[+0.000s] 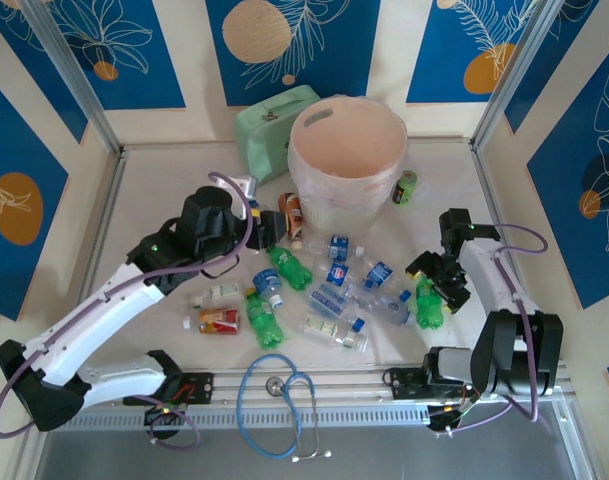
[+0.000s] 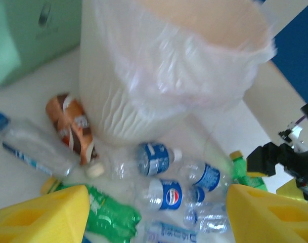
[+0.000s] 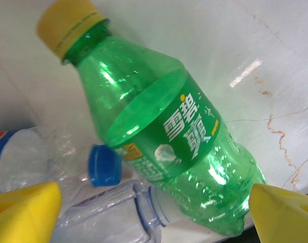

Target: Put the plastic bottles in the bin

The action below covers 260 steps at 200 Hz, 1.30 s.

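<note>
Right gripper [image 3: 156, 210] gapes astride the green bottle [image 3: 159, 136] — drop lower, pinch its labelled middle squarely before lifting to the bin [image 1: 336, 192] — left gripper [image 2: 156, 215] hangs spread, empty.

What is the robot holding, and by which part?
Nothing. The right gripper is open around the green bottle on the table; the left gripper is open above other bottles.

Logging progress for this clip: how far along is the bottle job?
Done: nothing yet; the bin's visible inside holds no bottle. In hand: right jaws open around a green bottle lying on the table; left jaws open, empty. Left: about a dozen bottles scattered.
</note>
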Tool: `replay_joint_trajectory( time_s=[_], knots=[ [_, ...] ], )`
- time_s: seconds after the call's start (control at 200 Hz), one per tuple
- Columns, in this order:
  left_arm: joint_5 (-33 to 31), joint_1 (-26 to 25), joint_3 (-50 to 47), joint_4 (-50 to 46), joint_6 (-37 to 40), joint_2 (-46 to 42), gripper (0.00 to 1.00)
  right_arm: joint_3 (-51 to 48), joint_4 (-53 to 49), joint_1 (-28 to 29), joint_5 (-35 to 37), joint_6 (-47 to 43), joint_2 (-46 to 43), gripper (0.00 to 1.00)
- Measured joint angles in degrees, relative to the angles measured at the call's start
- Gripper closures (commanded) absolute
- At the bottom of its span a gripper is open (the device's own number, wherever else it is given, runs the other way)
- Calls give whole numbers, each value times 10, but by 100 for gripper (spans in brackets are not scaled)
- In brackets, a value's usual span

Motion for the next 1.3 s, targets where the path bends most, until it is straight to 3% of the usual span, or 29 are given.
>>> replay_joint_trajectory(
  time_s=[0.635,0.99,1.301],
  knots=[
    [2,0,-44,13,-54,4,31,-25,61,5,18,2,92,9],
    [5,0,-73,30,-81,12,32,-25,89,-1,20,3,120,24],
    [-7,0,-76,30,-86,12,31,-33,93,8,26,2,105,27]
  ],
)
